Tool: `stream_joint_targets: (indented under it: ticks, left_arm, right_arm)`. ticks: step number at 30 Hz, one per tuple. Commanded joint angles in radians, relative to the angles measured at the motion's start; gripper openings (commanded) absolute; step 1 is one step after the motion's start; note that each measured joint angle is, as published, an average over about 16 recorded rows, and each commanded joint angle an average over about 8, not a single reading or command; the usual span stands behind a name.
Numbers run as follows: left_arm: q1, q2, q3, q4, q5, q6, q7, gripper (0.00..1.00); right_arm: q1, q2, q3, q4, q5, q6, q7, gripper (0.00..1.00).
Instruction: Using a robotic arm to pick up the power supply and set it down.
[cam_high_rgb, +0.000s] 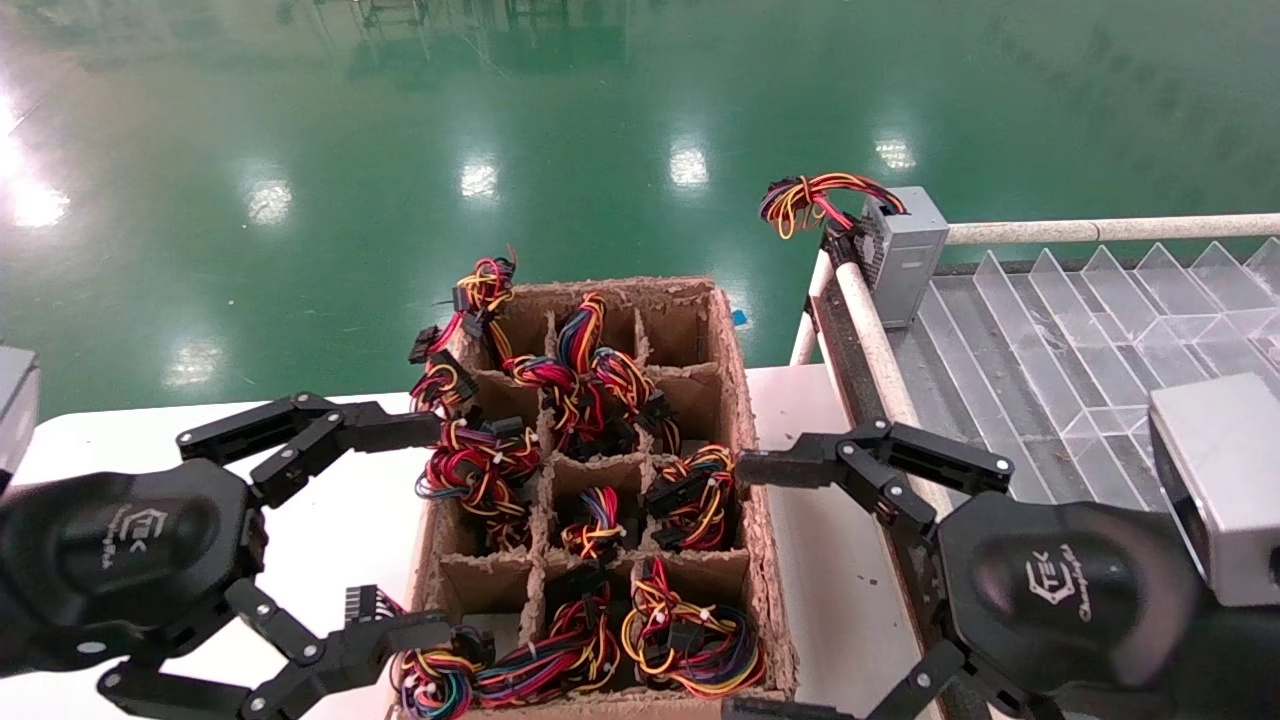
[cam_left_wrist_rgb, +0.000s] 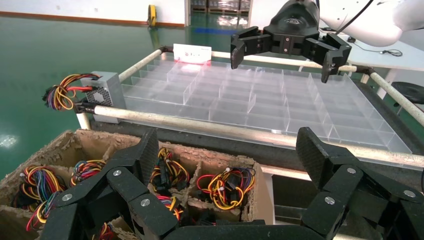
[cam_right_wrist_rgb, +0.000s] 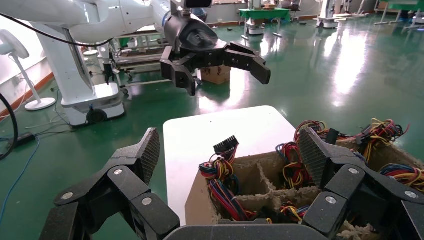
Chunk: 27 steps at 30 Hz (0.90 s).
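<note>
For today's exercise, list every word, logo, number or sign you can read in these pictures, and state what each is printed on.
"TEK": white logo on the back of the left end effector; the script line under it is too blurred to read.
"TEK": same logo on the right end effector; script beneath unreadable.
White and red card at the clear tray's far edge: print too small to read.

1. Bright overhead lighting; white glare patches dot the glossy green floor (cam_high_rgb: 480, 180).
2. The white table (cam_high_rgb: 340, 520) looks washed out (nearly featureless).
3. Nearby objects at the head view's edges blur softly.
</note>
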Motion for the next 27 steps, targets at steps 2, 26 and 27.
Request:
stream_joint_targets:
  ticks: [2, 26, 27]
  left_arm:
    - [0.000, 0.000, 0.000, 0.000, 0.000, 0.000, 0.000, 1.00]
    - [0.000, 0.000, 0.000, 0.000, 0.000, 0.000, 0.000, 1.00]
    - [0.000, 0.000, 0.000, 0.000, 0.000, 0.000, 0.000, 1.00]
  right_arm:
    - [0.004, -0.002, 0.000, -0.005, -0.004, 0.003, -0.002, 1.00]
    - [0.013, -0.008, -0.002, -0.019, -0.014, 0.009, -0.008, 1.00]
    - [0.013, -0.008, -0.002, -0.019, -0.014, 0.009, -0.008, 1.00]
